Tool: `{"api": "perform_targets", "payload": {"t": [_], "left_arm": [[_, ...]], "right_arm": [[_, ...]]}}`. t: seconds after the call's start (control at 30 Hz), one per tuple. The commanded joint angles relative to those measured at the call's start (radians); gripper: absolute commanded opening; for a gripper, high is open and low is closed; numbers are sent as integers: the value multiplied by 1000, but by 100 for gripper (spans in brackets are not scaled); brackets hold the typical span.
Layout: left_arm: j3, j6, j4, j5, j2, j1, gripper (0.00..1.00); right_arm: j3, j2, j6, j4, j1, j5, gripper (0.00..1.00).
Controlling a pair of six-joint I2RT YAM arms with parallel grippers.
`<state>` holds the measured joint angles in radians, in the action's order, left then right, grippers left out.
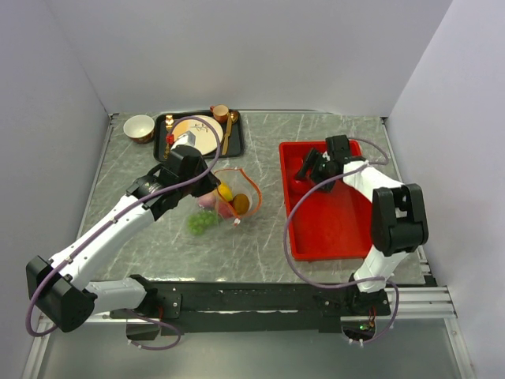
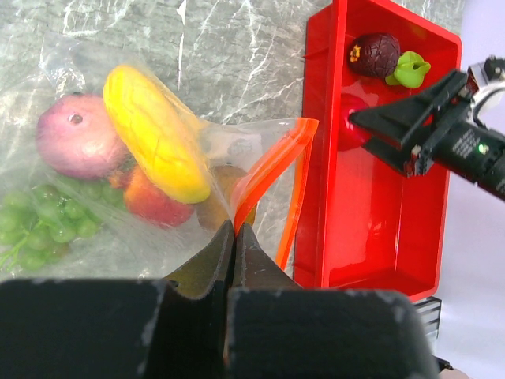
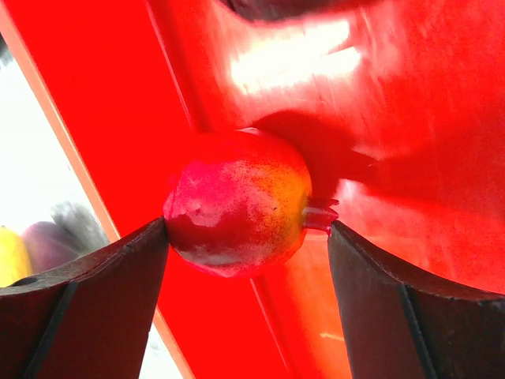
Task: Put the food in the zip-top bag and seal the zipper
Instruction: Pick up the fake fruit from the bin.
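The clear zip-top bag (image 2: 95, 229) lies on the table, its mouth facing the red tray (image 2: 371, 229). Inside it are a yellow oblong piece (image 2: 154, 142), a pink-purple piece (image 2: 75, 138), green grapes (image 2: 39, 225) and a red round piece (image 2: 154, 201). My left gripper (image 2: 234, 229) is shut on the bag's mouth edge at the orange zipper (image 2: 268, 162). In the tray lie a dark purple piece (image 2: 375, 54), a green piece (image 2: 410, 69) and a red round fruit (image 3: 237, 201). My right gripper (image 3: 246, 237) is closed on that red fruit, one finger on each side of it.
A black tray (image 1: 162, 126) at the back holds a cream plate (image 1: 201, 130), a cup (image 1: 220, 113) and a gold spoon (image 1: 229, 130). A small bowl (image 1: 139, 127) sits at the back left. Walls close in the table on three sides.
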<state>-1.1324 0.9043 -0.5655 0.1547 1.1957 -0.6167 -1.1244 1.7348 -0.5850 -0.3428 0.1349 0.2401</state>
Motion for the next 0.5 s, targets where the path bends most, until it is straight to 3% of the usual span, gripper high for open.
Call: {"api": "perform_targets", "payload": {"t": [0.0, 0.1, 0.13, 0.2, 0.23, 0.33, 0.47], "left_arm": [[2, 2, 21, -6, 4, -2, 1], [0, 1, 24, -10, 13, -2, 1], [2, 1, 26, -14, 15, -2, 1], [5, 1, 33, -20, 18, -2, 1], [5, 2, 35, -21, 18, -2, 1], [5, 1, 33, -24, 21, -2, 1], [8, 2, 33, -23, 18, -2, 1]], "right_arm": [[81, -93, 54, -64, -6, -67, 42], [124, -155, 71, -81, -4, -70, 46], [132, -167, 76, -87, -4, -65, 54], [149, -198, 88, -108, -4, -70, 61], [155, -207, 90, -114, -4, -77, 76], [159, -234, 91, -136, -6, -111, 90], [149, -251, 83, -131, -6, -124, 96]]}}
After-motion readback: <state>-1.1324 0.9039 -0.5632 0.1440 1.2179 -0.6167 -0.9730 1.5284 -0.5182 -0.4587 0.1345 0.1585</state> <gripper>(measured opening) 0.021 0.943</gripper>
